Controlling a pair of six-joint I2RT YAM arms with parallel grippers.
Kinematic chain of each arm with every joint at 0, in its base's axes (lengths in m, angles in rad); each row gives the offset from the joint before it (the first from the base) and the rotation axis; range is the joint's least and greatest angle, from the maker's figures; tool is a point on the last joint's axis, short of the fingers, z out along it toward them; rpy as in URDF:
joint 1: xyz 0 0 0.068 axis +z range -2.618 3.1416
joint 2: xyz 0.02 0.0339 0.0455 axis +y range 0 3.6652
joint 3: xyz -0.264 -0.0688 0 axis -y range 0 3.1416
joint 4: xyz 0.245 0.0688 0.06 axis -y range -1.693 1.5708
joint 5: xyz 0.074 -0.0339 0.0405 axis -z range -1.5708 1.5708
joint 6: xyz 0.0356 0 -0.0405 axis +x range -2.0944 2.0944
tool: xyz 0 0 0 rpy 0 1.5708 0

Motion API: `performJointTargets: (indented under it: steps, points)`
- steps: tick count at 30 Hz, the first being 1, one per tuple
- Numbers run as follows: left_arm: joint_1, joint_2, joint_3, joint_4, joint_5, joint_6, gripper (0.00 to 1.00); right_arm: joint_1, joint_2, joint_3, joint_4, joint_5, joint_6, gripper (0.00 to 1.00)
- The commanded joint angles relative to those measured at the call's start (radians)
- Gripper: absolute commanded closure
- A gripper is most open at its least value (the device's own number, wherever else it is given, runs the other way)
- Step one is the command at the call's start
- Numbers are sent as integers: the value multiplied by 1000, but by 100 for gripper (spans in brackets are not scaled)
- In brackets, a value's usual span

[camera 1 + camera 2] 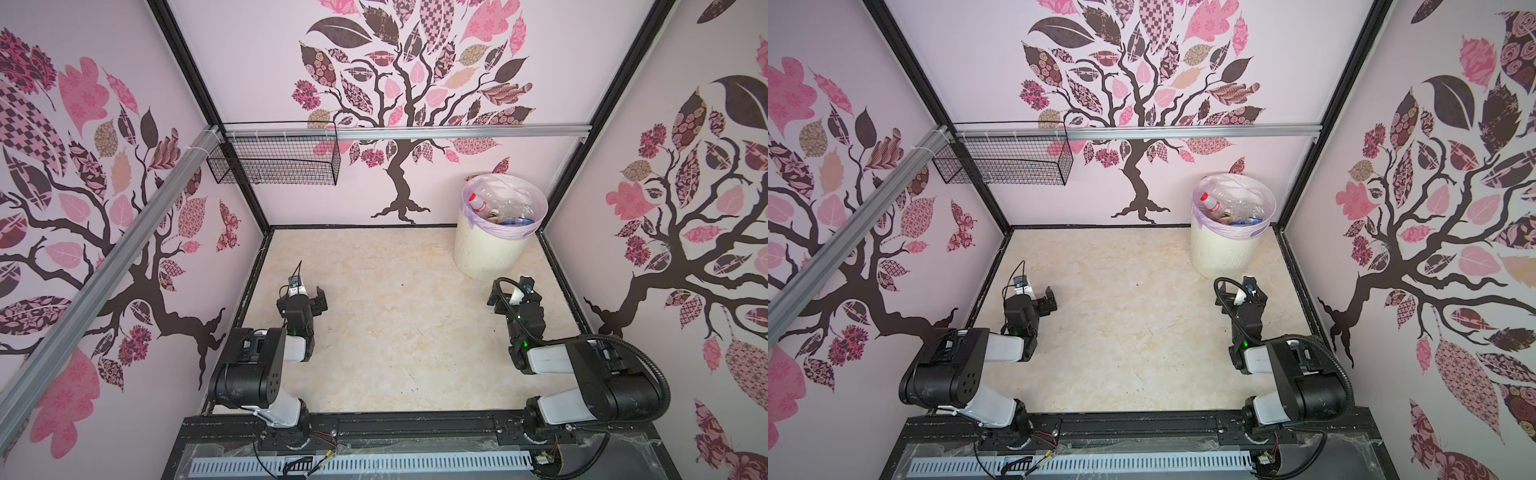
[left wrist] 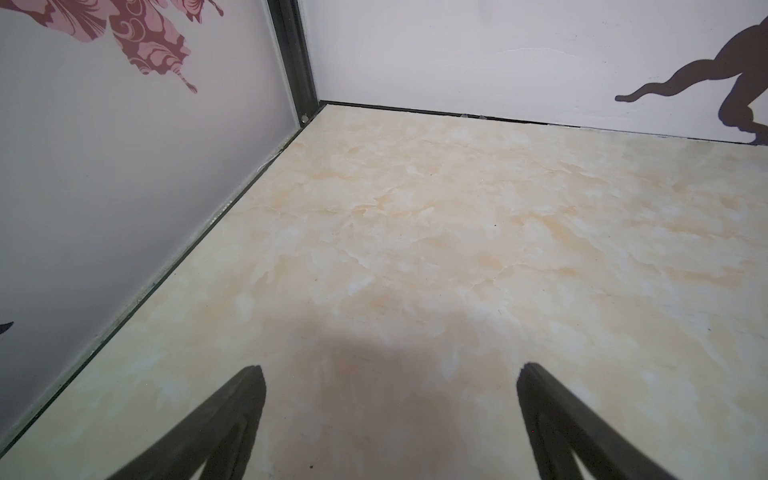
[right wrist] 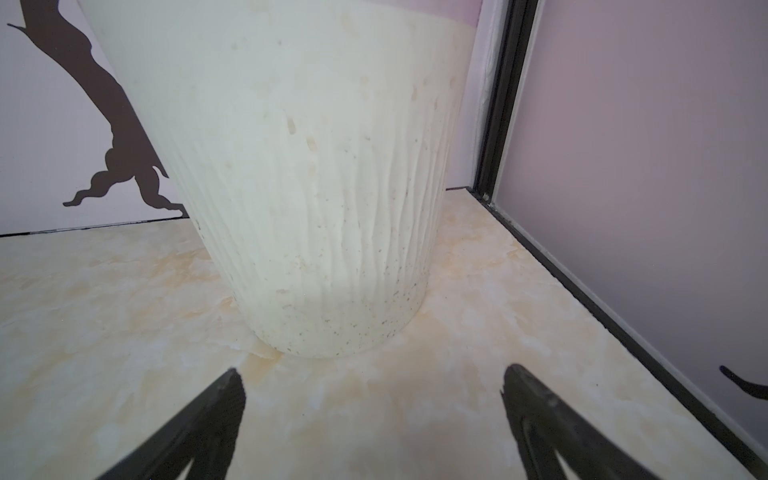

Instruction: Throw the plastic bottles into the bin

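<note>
At the upper right of both top views, the bin (image 1: 488,253) (image 1: 1223,253) stands on the bench (image 1: 395,332), plastic bottles (image 1: 498,210) piled inside. Both the left jaws and the right jaws stand wide apart, empty.

You have one bin (image 1: 490,253) at two o'clock on the tabletop (image 1: 395,332). The plastic bottles (image 1: 478,203) are heaped inside it: one red-capped, one with blue on it and several clear, the full count hidden. One wire basket (image 1: 274,166) hangs at eleven o'clock. There are two arms and two pincers: left pincer (image 2: 390,370), right pincer (image 3: 372,372).
</note>
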Motion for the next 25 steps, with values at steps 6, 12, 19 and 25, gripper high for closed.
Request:
performJointTargets:
  steps: [6, 12, 19, 25]
  points:
    - [-1, -5, 22, 18, 8, 12, 2, -3, 102, -22, 160, -63, -20, 1]
    - [0, -6, 22, 18, 8, 12, 2, -33, 93, 98, -89, -131, -3, 1]
    - [0, -6, 22, 17, 8, 12, 1, -39, 103, 121, -119, -143, 5, 1]
    - [-1, -5, 22, 17, 8, 12, 1, -52, 92, 113, -120, -154, 10, 1]
